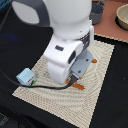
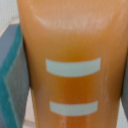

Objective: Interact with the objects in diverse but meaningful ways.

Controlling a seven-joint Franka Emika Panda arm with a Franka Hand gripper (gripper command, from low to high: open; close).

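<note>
A golden-brown bread loaf [image 2: 72,40] with two pale bars on it fills the wrist view, very close to the camera. Dark grey fingers [image 2: 11,75] press against its two sides, so my gripper [image 2: 72,75] stands shut on the loaf. In the exterior view the white arm [image 1: 62,52] hangs low over the striped mat [image 1: 97,85] and hides both the gripper tips and the loaf. A pale blue-and-white milk carton [image 1: 27,76] stands at the mat's edge on the exterior view's left, apart from the arm.
Orange-handled cutlery [image 1: 77,85] pokes out from under the arm, with another orange piece [image 1: 93,60] by the wrist. A tan bowl [image 1: 122,17] and a grey pot [image 1: 97,10] sit beyond the mat. A black cable [image 1: 20,82] runs past the carton.
</note>
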